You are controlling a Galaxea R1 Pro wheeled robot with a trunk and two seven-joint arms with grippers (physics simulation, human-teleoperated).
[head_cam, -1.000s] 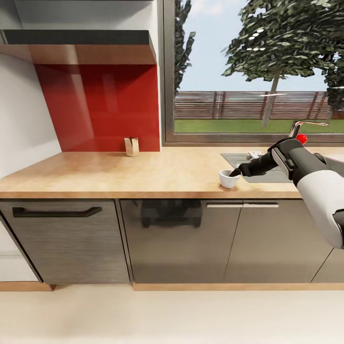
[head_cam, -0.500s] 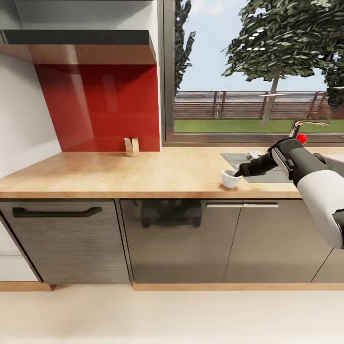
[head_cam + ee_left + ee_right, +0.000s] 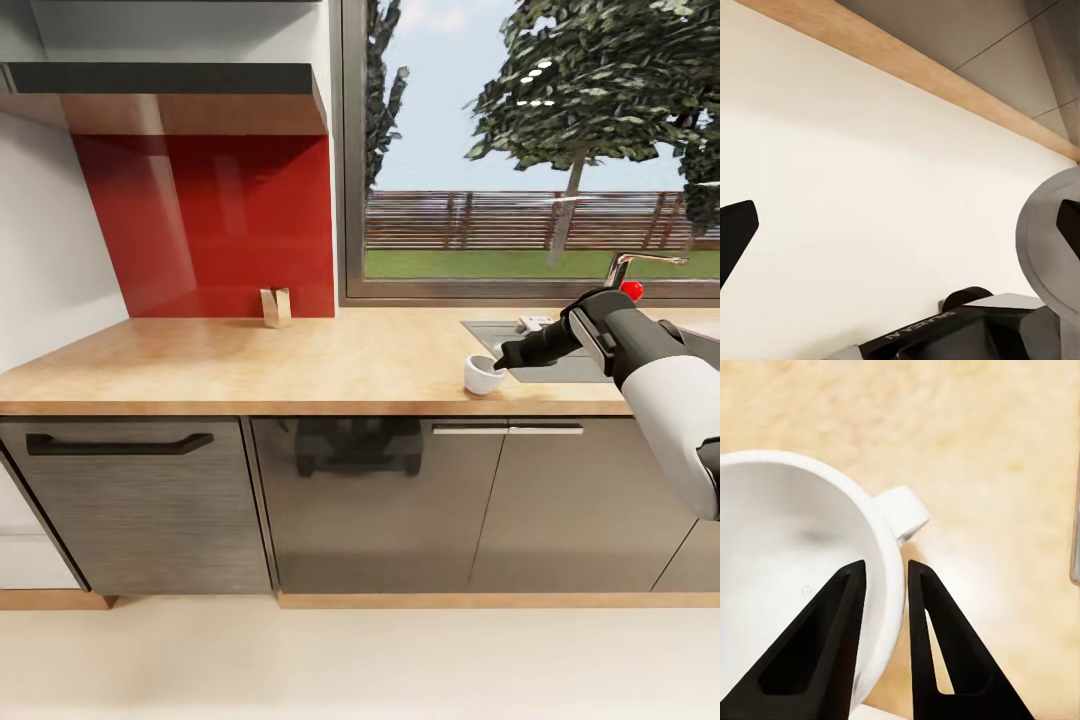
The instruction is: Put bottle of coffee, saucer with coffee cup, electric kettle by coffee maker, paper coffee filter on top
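Observation:
The white coffee cup (image 3: pixel 480 375) stands on the light wood kitchen countertop (image 3: pixel 250 360), just left of the grey sink (image 3: pixel 545 360). My right gripper (image 3: pixel 499 363) reaches in from the right and is shut on the cup's rim. In the right wrist view the coffee cup (image 3: pixel 787 570) has one finger (image 3: pixel 821 652) inside the bowl and the other outside, right beside the loop handle (image 3: pixel 904 514). My left gripper (image 3: pixel 900 232) hangs open over the pale floor. The coffee maker, bottle, filter, saucer and kettle are out of view.
A small tan box (image 3: pixel 275 306) stands at the back by the red splashback (image 3: pixel 210 220). A dark board with a wood underside (image 3: pixel 160 85) juts out above it. A tap (image 3: pixel 640 262) with a red knob rises behind the sink. Grey cabinet fronts (image 3: pixel 380 500) run below.
The right gripper's fingers have drawn slightly right, up to the cup's rim. The cup has barely shifted. The camera has not moved.

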